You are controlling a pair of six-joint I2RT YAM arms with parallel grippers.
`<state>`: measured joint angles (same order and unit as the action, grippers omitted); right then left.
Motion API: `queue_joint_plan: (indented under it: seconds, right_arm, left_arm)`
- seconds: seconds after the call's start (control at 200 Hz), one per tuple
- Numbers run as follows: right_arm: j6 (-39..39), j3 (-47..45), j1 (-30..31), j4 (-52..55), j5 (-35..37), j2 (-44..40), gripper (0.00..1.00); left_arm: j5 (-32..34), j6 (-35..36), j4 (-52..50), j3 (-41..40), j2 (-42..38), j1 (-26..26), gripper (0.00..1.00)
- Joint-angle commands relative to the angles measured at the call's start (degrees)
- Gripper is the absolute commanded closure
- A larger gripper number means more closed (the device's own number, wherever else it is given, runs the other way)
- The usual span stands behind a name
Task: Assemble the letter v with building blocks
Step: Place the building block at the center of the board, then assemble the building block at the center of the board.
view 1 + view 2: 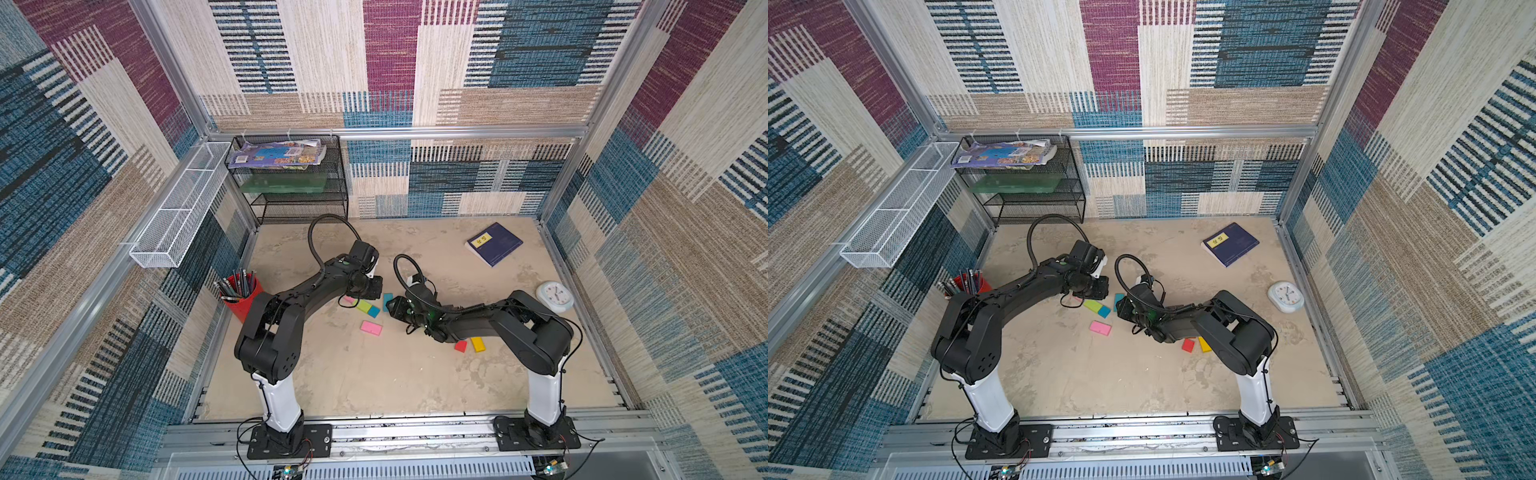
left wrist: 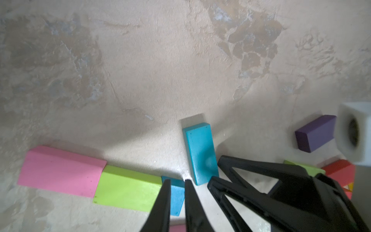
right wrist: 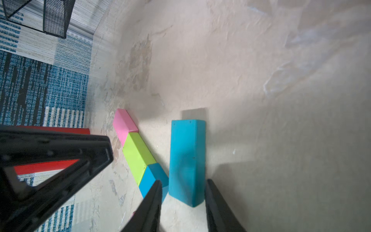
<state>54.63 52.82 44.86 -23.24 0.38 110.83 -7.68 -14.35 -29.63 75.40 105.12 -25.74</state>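
Pink (image 3: pixel 122 124), lime green (image 3: pixel 136 156) and small teal (image 3: pixel 150 176) building blocks lie end to end in a slanted row. A long teal block (image 3: pixel 186 158) lies just beside the small teal one, angled away from the row and not quite touching it. My right gripper (image 3: pixel 183 180) is open, its jaws on either side of the long teal block's near end. My left gripper (image 2: pixel 177 180) hovers over the small teal block (image 2: pixel 177 194), jaws drawn to a narrow slit with nothing between them. In both top views a loose pink block (image 1: pixel 371 328) lies nearer the front. Red (image 1: pixel 460 345) and yellow (image 1: pixel 478 344) blocks sit by the right arm.
A purple block (image 2: pixel 315 132) lies under the right wrist. A dark blue book (image 1: pixel 494 244) and a white clock (image 1: pixel 555 296) are at the right, a red pen cup (image 1: pixel 243 297) at the left. A black mesh rack (image 1: pixel 291 178) stands at the back left.
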Motion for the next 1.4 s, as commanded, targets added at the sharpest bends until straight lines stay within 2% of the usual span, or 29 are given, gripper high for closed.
queue_joint_plan:
  seconds: [0.0,0.095,0.19,0.295,0.431,0.896,1.006,1.397]
  right_arm:
    - [-0.4,-1.6,0.2,-0.5,3.5,-3.5,0.58]
    - [-3.5,-1.6,0.1,2.4,5.0,-6.3,0.59]
    - [-7.5,-0.1,0.0,6.4,5.2,-7.0,0.65]
    - [-13.7,3.4,-0.2,11.5,4.1,-5.4,0.78]
    - [-19.1,6.5,-0.5,16.4,3.5,-2.8,1.00]
    - [-19.8,3.1,-5.5,5.9,-11.8,3.8,1.00]
    - [-19.0,2.6,-5.8,3.9,-12.8,4.6,1.00]
    - [-17.7,2.7,-7.7,1.0,-16.1,6.2,1.00]
  left_arm:
    - [0.4,3.2,-2.8,0.8,0.2,0.0,0.87]
    - [-0.9,4.5,-4.3,2.2,1.2,0.0,0.90]
    - [-2.4,5.8,-6.2,4.2,3.0,-0.1,0.93]
    - [-3.3,6.7,-7.8,5.9,5.2,-0.2,0.98]
    - [-3.0,7.0,-9.1,7.4,6.9,-0.2,1.00]
    - [-5.3,8.2,-12.2,12.2,13.2,-0.5,1.00]
    - [-7.0,8.5,-12.6,13.4,14.5,-0.4,1.00]
    - [-5.9,9.3,-14.3,17.3,17.3,-0.5,1.00]
